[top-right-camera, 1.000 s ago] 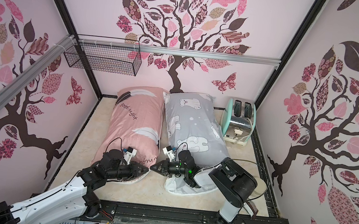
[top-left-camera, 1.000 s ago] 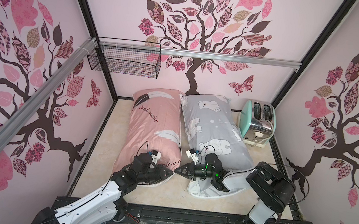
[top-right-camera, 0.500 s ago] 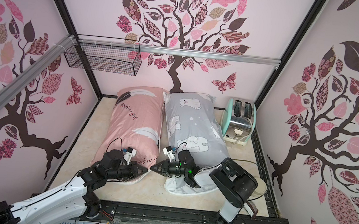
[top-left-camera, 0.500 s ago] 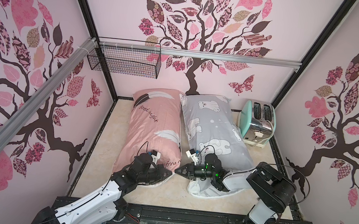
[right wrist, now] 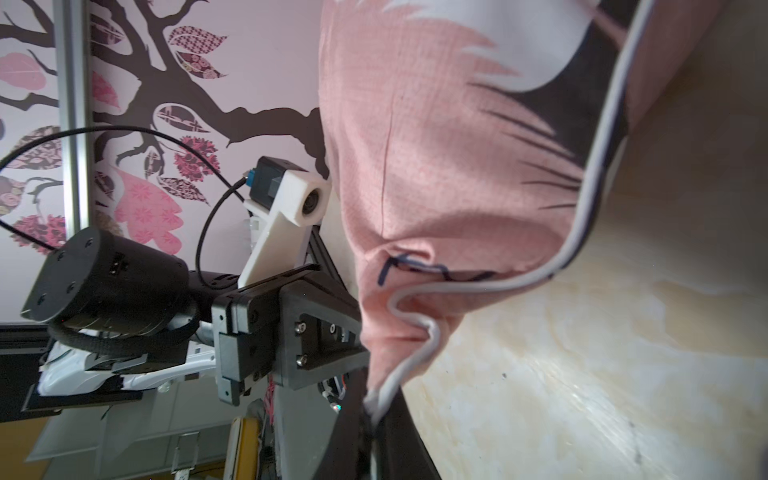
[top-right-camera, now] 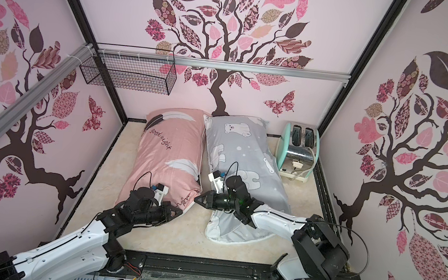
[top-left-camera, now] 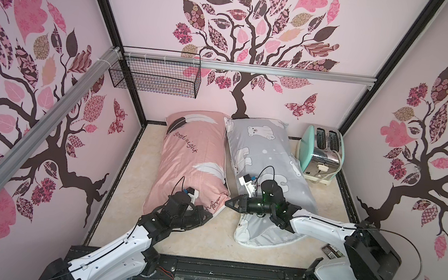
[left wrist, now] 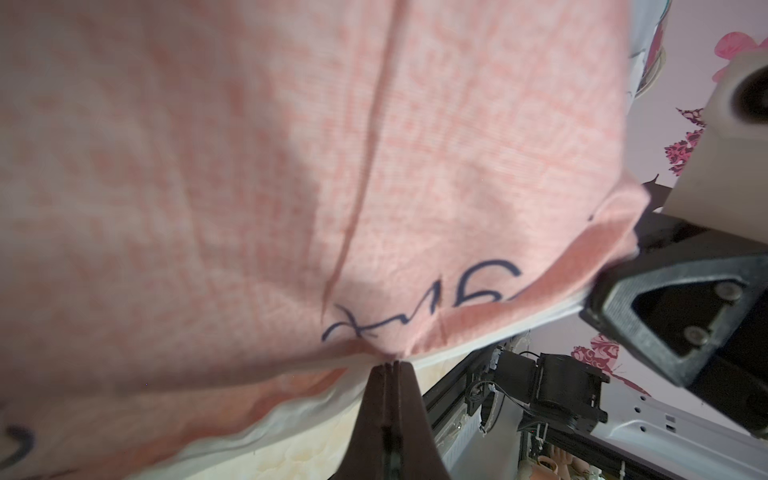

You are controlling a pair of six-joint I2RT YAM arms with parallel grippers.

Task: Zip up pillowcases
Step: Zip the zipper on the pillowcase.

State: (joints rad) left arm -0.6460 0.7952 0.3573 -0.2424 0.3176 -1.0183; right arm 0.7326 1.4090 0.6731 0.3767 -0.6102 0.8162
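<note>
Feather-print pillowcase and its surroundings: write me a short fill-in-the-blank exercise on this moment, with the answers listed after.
The left end effector and the right end effector both pinch the white-piped near edge of the feather-print pillowcase, whose colour is ___.
The grey pillowcase beside it is printed with white polar ___.
The mint-green appliance beside the grey pillowcase's far end is a ___.
Missing words: pink; bears; toaster.

Jaws of left gripper point(top-left-camera: 210, 216), slightly parted one second ago, now pinched shut on near edge of pink pillowcase point(top-left-camera: 192, 154). Tip of right gripper point(top-left-camera: 227, 203), clamped on its near-right corner, shifted slightly farther back.
</note>
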